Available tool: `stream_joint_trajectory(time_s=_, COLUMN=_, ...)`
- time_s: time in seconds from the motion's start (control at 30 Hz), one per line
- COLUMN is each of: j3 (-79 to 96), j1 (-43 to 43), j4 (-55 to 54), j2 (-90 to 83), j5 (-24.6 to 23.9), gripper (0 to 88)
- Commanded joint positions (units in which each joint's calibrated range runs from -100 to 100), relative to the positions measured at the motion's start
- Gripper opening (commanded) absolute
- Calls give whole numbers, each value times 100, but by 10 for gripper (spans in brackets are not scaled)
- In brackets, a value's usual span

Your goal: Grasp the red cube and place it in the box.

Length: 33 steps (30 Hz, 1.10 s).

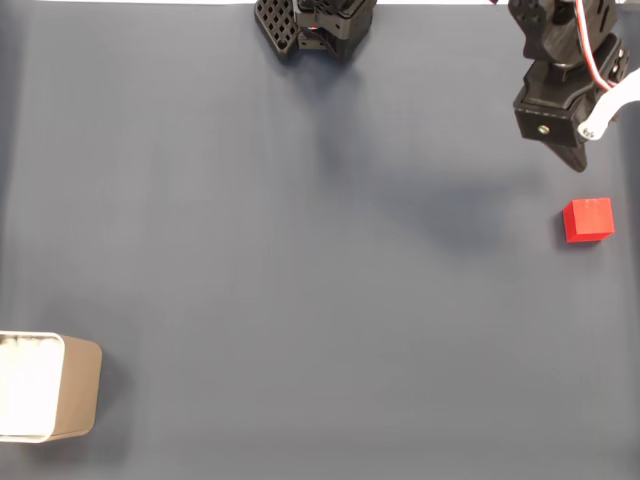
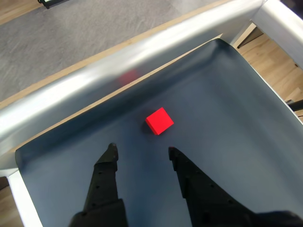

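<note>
Approach step – black two-finger gripper point(image 2: 142, 151) spread wide, empty, above small matte red cube point(image 2: 159, 121) near mat edge. Tan rounded box point(image 1: 60, 390) well apart, opposite corner. Next: descend, straddle cube, close.

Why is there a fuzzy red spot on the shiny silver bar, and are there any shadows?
In the wrist view, the glossy silver metal rail mirrors the small matte red cube as a blurred red smudge, with bright glare along it. In the fixed view, soft dark shadows fall on the grey-blue mat left of the cube, and the open black end effector looks sharp.
</note>
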Motion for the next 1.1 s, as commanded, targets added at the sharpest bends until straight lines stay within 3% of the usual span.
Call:
stream_joint_trajectory(time_s=0.0, j3=-12, j1=141, j4=-281, j2=43, j5=-78, gripper=259)
stream_joint_trajectory(time_s=1.07, j3=134, j1=411, j4=-1429, j2=1195, j5=-122, gripper=298)
